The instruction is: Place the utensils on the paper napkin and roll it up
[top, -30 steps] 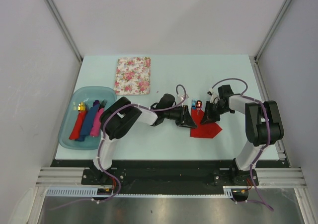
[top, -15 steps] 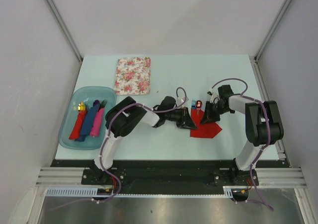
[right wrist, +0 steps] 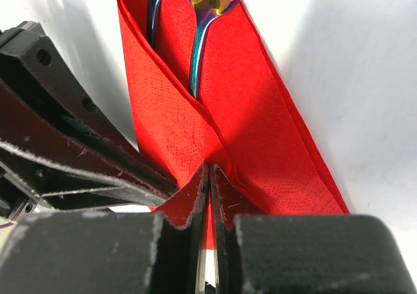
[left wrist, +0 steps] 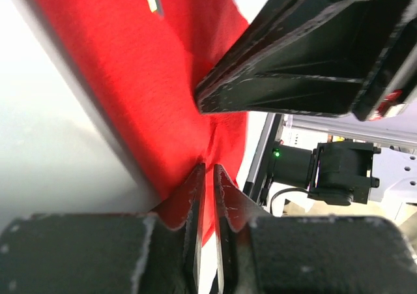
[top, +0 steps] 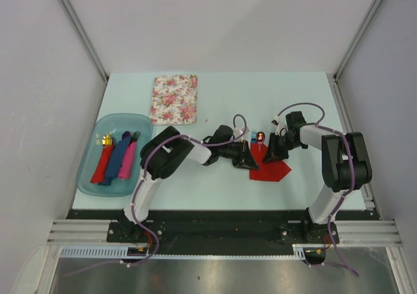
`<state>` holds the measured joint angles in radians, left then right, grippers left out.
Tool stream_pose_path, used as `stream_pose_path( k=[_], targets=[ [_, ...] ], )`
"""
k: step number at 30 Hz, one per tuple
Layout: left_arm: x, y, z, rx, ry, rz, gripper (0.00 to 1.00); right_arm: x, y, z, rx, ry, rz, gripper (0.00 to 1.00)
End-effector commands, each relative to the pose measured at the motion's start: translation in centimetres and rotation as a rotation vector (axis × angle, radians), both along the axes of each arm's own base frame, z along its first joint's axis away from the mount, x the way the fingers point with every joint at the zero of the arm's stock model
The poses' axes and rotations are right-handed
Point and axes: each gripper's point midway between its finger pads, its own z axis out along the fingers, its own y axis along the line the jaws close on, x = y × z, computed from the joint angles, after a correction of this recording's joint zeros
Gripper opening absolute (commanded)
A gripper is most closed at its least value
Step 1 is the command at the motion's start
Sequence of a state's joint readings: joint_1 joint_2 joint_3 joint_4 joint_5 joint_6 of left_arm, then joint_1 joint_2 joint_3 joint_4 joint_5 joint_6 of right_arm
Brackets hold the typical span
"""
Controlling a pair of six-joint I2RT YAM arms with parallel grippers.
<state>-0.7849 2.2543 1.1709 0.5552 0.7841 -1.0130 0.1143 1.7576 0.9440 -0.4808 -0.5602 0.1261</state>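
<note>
Left gripper (top: 249, 157) is reaching lower than before, pinching the napkin (top: 272, 171) edge — right gripper (top: 271, 154) is pinching its fold, both crowding together, well apart from table (top: 221, 92) edges.

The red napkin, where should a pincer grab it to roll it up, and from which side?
Pinch the napkin by its folded-over flap at the near end, just past the handles of the utensils, coming in lengthwise from that end. There it is only thin paper layers, with no metal in the way.
</note>
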Motion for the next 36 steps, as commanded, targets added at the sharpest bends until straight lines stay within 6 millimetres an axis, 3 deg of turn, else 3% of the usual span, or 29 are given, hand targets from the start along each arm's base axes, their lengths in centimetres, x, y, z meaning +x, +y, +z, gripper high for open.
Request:
stream_pose_path(
  k=[1,4,7,10,16,19,24,27,36],
  targets=[
    [0.5,-1.9,4.5,-0.123,-0.12,-0.017,0.15,0.1,-0.5,-0.7,-0.057,-0.027,0.022,0.08],
    [0.1,-2.2,5.3,-0.13,-0.149,-0.03,0.18,0.1,-0.5,-0.8,-0.06,-0.026,0.022,0.08],
    [0.2,-2.4,4.7,-0.085,-0.17,-0.031,0.2,0.0,-0.6,-0.7,-0.062,-0.026,0.023,0.08],
    [0.5,-2.2,2.9,0.017,-0.204,-0.034,0.2,0.0,-0.5,-0.7,-0.06,-0.025,0.022,0.08],
    [-0.3,0.1,-2.1,0.279,-0.166,-0.038,0.16,0.1,-0.6,-0.6,-0.06,-0.027,0.019,0.08],
    [-0.6,0.9,-3.6,0.343,-0.145,-0.04,0.13,0.7,-0.2,0.5,-0.04,-0.054,0.023,0.09],
    [-1.1,1.1,-4.5,0.35,-0.115,-0.045,0.09,2.2,1.1,3.6,0.027,-0.137,0.012,0.12],
    [-1.0,0.8,-4.1,0.335,-0.127,-0.049,0.09,2.5,1.7,3.8,0.021,-0.151,0.029,0.11],
    [-0.7,0.2,-3.3,0.305,-0.142,-0.055,0.08,2.5,0.5,0.0,-0.078,-0.071,0.005,0.04]
  ],
)
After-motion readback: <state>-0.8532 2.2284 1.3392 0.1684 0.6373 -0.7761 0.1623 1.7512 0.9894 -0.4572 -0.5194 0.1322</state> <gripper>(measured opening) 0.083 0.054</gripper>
